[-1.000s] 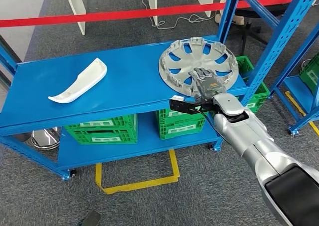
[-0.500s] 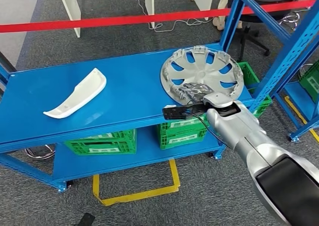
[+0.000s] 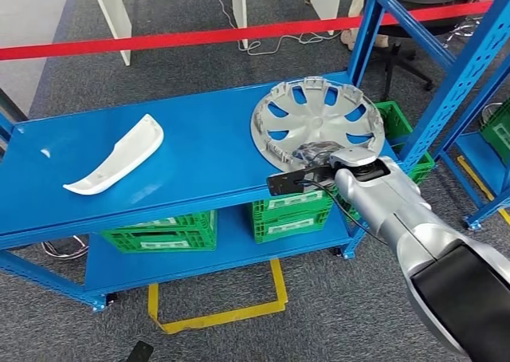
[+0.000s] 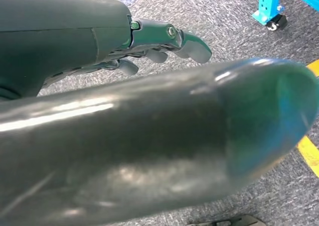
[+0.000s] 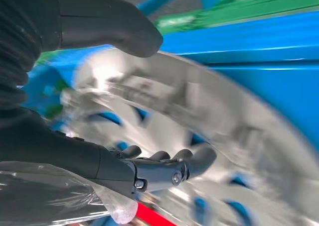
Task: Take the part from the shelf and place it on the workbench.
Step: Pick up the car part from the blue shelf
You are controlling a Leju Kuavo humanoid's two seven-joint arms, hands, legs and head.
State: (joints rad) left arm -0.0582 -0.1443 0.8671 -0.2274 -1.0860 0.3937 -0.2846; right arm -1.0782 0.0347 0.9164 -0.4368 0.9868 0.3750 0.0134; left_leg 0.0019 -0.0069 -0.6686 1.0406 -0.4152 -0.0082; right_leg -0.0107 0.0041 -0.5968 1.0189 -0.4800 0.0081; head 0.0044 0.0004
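while the silver hubcap (image 3: 317,118) lies flat on the blue shelf (image 3: 198,151), right of centre in the head view, the right hand (image 3: 312,154) sits at its near rim, just below it in the frame. in the right wrist view the thumb is above the rim and the dark fingers (image 5: 169,164) below it (the picture is blurred), so i cannot tell if the hand grips it. the left hand (image 4: 150,42) holds nothing, fingers loosely apart, over grey carpet. a white curved part (image 3: 115,155) lies at the left of the shelf.
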